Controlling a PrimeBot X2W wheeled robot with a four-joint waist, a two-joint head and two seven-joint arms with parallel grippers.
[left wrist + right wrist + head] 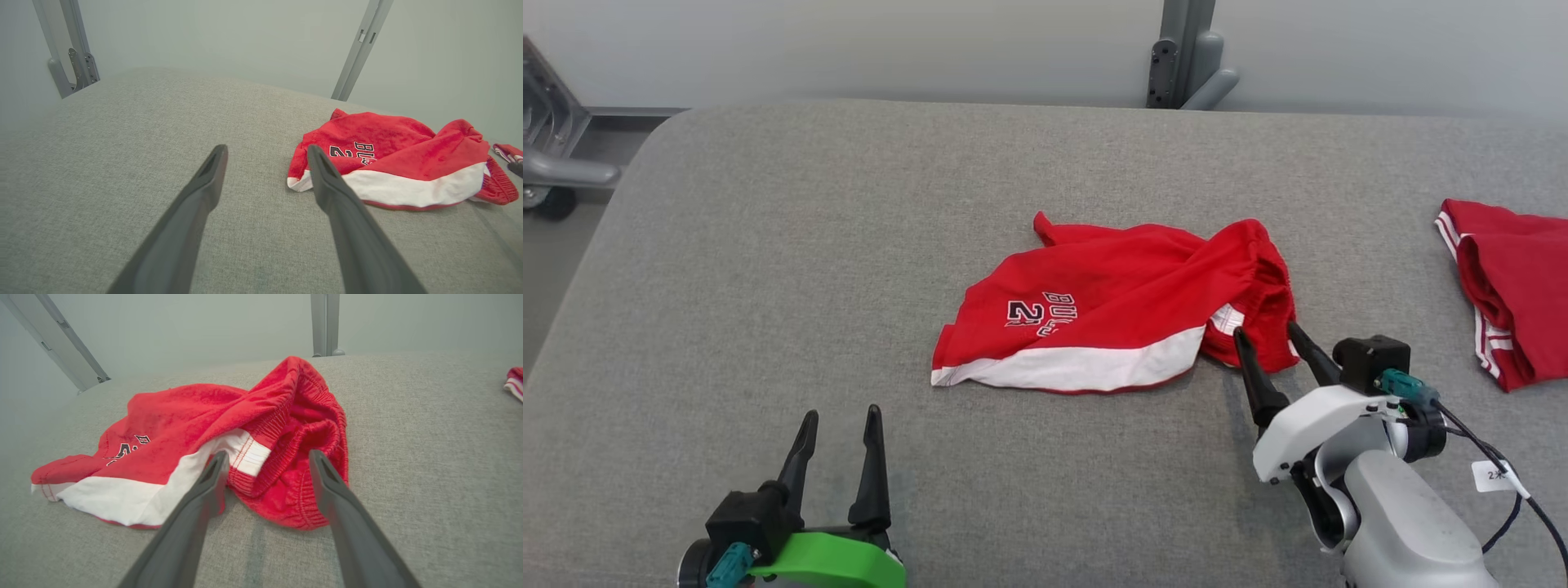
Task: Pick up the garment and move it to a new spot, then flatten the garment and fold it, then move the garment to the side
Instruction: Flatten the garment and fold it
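One pair of soft red shorts (1119, 310) with a white strip and black-and-white letters lies bunched up in the middle of the grey cloth surface (768, 245) (the stretchy waist is scrunched up on the right side). The right claw (1266, 328) is wide open and holds nothing, its tips right at that waist. The left claw (841, 412) is wide open too, well apart from the shorts at the front left.
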